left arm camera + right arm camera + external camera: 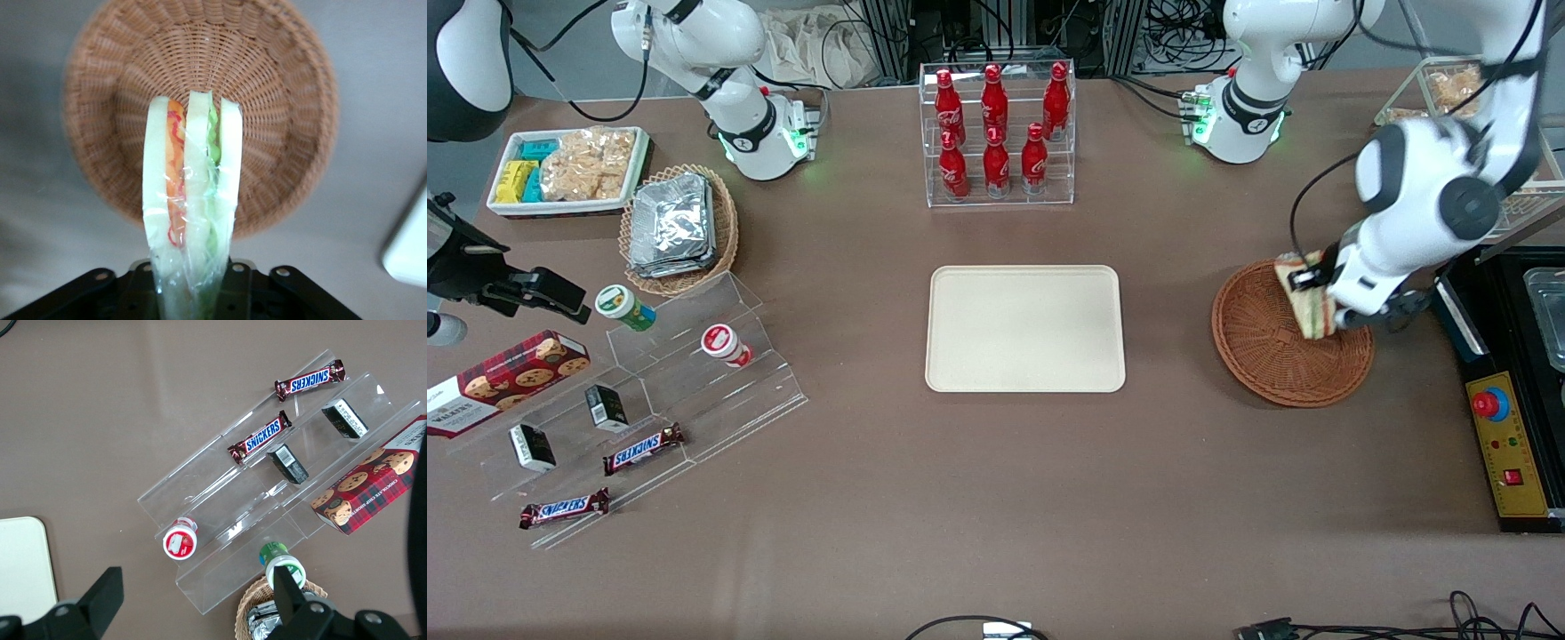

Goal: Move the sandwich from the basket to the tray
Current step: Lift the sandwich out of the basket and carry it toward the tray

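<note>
The wrapped sandwich (pixel 1307 298) (pixel 190 200) hangs above the round reddish-brown basket (pixel 1267 360) (pixel 280 100), lifted clear of its woven floor. My left gripper (pixel 1316 289) (pixel 193 293) is shut on the sandwich's upper end, over the basket's side toward the working arm's end of the table. Pale bread, orange-red and green filling show through the clear wrap. The cream tray (pixel 1024 328) lies flat at the table's middle with nothing on it; one rounded corner of the tray (pixel 408 250) shows in the left wrist view.
A clear rack of red bottles (pixel 996 133) stands farther from the front camera than the tray. A black box with a red button (pixel 1507 444) sits at the working arm's end. Clear shelves with snacks (pixel 649 391) and a foil-packet basket (pixel 678 229) lie toward the parked arm's end.
</note>
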